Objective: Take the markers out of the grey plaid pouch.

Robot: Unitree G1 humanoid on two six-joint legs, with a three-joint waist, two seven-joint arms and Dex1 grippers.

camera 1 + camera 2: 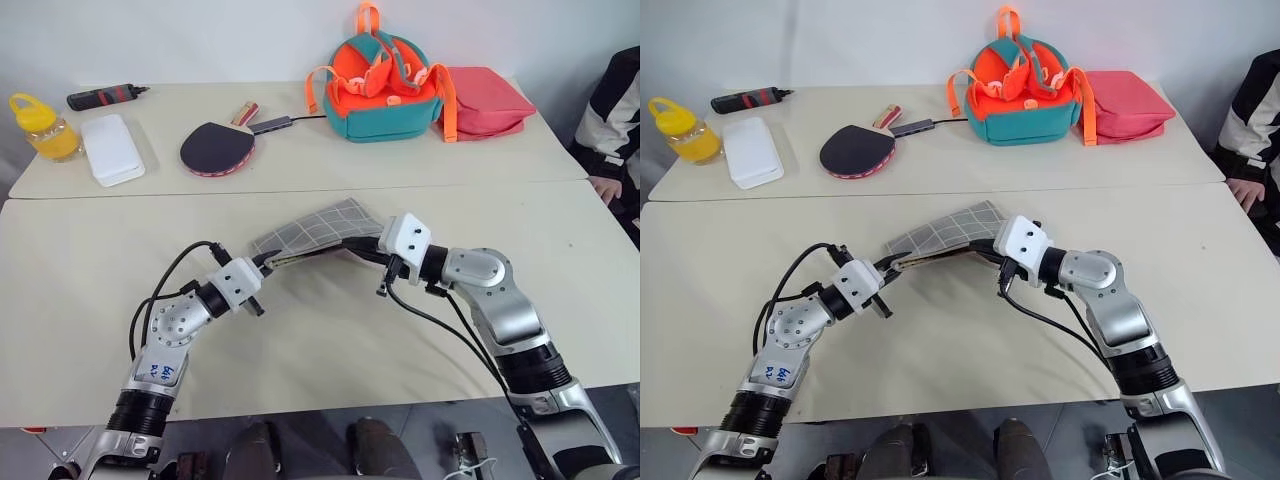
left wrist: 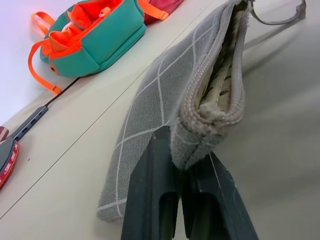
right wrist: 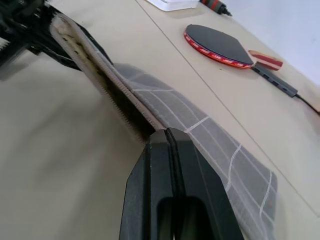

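Flat grey plaid fabric pouch with thin white grid lines [image 1: 318, 228] held up off the beige desk [image 1: 90, 300] between both jaws, one end drooping back onto the desk beyond them. Left jaws [image 2: 184, 172] clenched on the zipper-edge corner of the pouch, black fingers [image 2: 155, 190] pinching the fabric. Right jaws [image 3: 167, 137] closed tight at the opposite stretch of the zipper edge, fingers [image 3: 155, 170] pressed together right against the zipper; whether fabric or pull is pinched cannot be told. Zipper mouth partly gaping between the two jaws, pale lining visible inside; markers not discernible in the opening. Loop pull [image 2: 280, 17] hanging at the far end of the zipper from the left jaws. Well beyond both jaws on the far desk: orange-and-teal fabric bag with orange straps [image 1: 385, 85], plain pink-red pouch [image 1: 485, 100] just beside it, black-faced table tennis paddle with red edge [image 1: 217, 148], slim grey USB hub with cable [image 1: 272, 124], white rectangular box [image 1: 112, 148], yellow-lidded jar of orange liquid [image 1: 45, 128], thick black-and-red pen-like object [image 1: 105, 96]. Person's sleeve and hand [image 1: 605, 188] at the desk edge, far off to the side of the right jaws.
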